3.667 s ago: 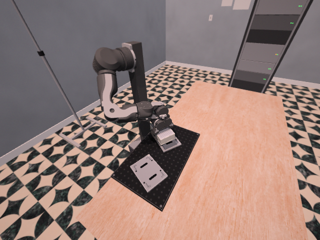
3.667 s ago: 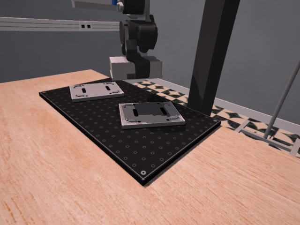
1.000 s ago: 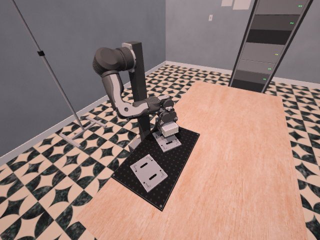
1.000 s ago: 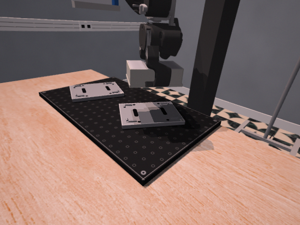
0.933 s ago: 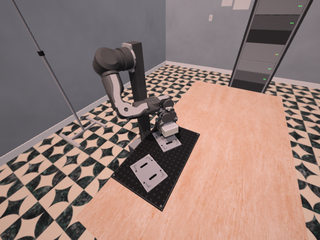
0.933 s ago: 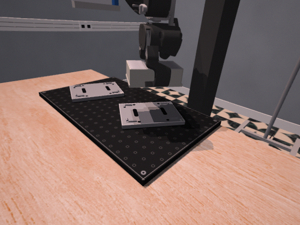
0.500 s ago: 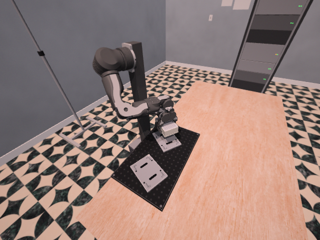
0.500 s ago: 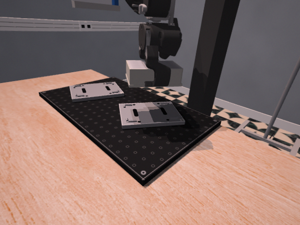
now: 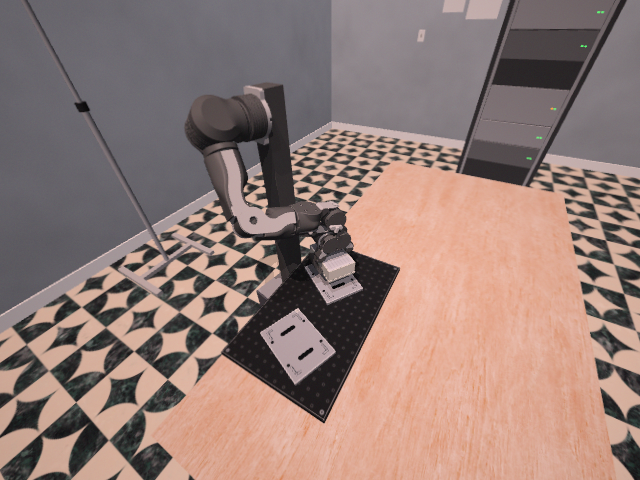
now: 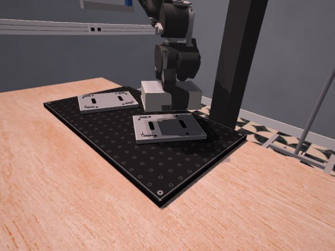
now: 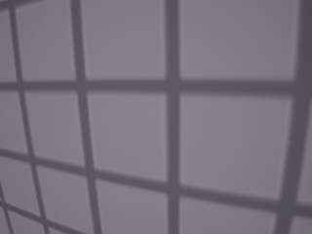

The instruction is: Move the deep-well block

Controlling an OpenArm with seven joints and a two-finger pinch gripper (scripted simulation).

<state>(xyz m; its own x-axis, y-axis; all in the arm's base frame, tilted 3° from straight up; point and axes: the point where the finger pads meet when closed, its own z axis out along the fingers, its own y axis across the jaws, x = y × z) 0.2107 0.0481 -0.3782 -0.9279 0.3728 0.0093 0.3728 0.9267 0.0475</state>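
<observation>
Wooden table point(image 10: 81, 205): carries the black perforated breadboard point(image 10: 151, 164).
Near nest: grey slotted plate nest point(image 10: 140, 135), empty, shadowed by the load above.
Block: white 96-well deep-well block point(image 10: 154, 98), lifted clear of the locators for transfer.
Gripper point(image 10: 174, 95): dark two-finger gripper clamped across the block's sides.
Arm: elbow bent, wrist pointing straight down.
Far nest: grey plate nest point(image 10: 107, 102), vacant.

arm bent at elbow, wrist pointing down, pincer point(image 10: 172, 91) clamped on block point(image 10: 154, 95)

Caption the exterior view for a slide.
Dark two-finger gripper holds the white deep-well block above a grey plate nest.
</observation>
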